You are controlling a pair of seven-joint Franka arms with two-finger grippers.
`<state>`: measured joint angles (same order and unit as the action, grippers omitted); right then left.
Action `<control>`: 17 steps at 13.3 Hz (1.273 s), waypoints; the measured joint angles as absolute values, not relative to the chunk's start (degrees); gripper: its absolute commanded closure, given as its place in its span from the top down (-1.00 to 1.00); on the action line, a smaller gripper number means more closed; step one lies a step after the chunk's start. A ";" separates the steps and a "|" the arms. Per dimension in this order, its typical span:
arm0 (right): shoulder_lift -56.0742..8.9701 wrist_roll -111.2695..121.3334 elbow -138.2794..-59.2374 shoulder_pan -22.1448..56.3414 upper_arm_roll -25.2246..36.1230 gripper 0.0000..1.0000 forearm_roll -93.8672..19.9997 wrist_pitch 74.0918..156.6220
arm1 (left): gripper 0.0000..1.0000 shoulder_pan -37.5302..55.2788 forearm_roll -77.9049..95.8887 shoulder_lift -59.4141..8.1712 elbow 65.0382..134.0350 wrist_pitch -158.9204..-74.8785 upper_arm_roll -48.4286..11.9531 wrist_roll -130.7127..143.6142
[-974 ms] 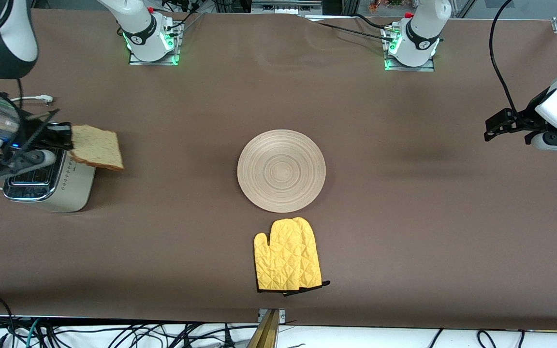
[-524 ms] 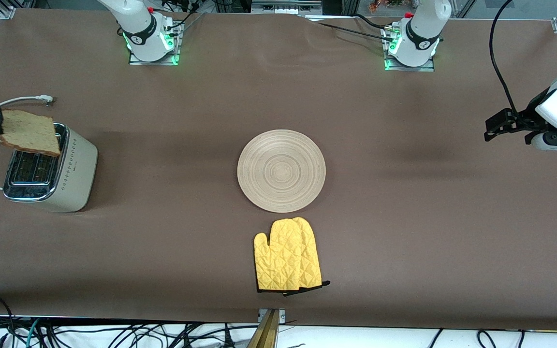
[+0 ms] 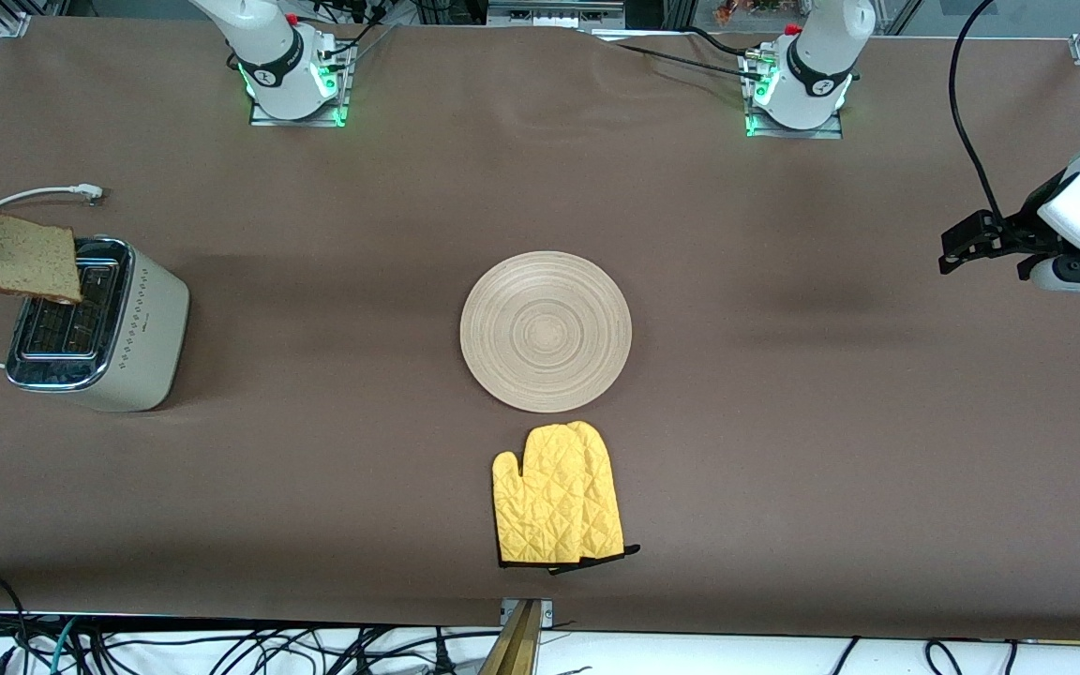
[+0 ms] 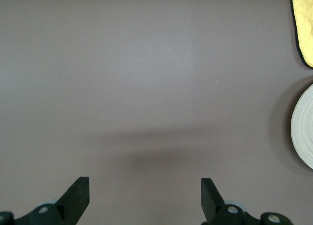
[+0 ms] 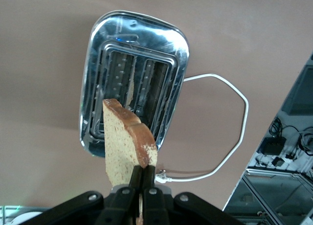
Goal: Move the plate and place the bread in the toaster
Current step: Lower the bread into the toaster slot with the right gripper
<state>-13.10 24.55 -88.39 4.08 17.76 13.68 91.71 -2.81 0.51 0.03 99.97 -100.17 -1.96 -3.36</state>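
No brand name or lettering can be read on any item; the toaster's side shows only a row of small diamond marks.

Nearest the front camera lies a yellow quilted oven mitt (image 3: 556, 495) with a black edge, flat on the brown table (image 3: 784, 450). Just beside it and farther from the camera sits the round wooden plate (image 3: 546, 331), bare.

At the right arm's end of the table stands the toaster (image 3: 95, 323), chrome top up, its white cord (image 3: 29, 196) looping away. The right gripper (image 5: 142, 180) is clamped on one edge of the bread (image 3: 20, 255), holding the slice edge-on over the toaster's top. Only the right wrist view looks down into the toaster's two slots (image 5: 132, 88); the front view shows just the tip of this gripper at its edge.

The left gripper (image 3: 967, 246) waits above bare table at the left arm's end, fingers (image 4: 78, 195) spread wide and holding nothing. The left wrist view catches only slivers of the mitt and plate.
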 measured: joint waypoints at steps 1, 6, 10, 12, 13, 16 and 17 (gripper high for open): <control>-13.75 24.34 -88.40 4.10 17.75 -1.00 13.97 92.87 | 1.00 -2.81 0.51 0.02 99.97 -100.17 -1.95 -3.36; -15.96 22.38 -88.41 4.13 17.75 -1.00 14.34 95.25 | 1.00 -2.79 0.51 0.03 99.97 -100.17 -1.96 -3.36; -16.14 22.29 -88.41 4.13 17.75 -1.00 14.38 95.81 | 1.00 -2.79 0.51 0.03 99.97 -100.17 -1.96 -3.36; -16.60 22.28 -88.41 4.14 17.75 -1.00 14.38 96.54 | 1.00 -2.79 0.51 0.03 99.97 -100.17 -1.96 -3.36; -16.99 22.15 -88.41 4.14 17.75 -1.00 14.38 96.90 | 1.00 -2.79 0.51 0.03 99.97 -100.17 -1.96 -3.36; -18.47 20.32 -88.43 4.18 17.75 -1.00 14.38 97.78 | 1.00 -2.79 0.51 0.03 99.97 -100.17 -1.96 -3.36; -18.99 20.08 -88.43 4.18 17.75 -1.00 14.38 97.97 | 1.00 -2.79 0.27 -0.07 99.98 -100.23 -1.95 -3.36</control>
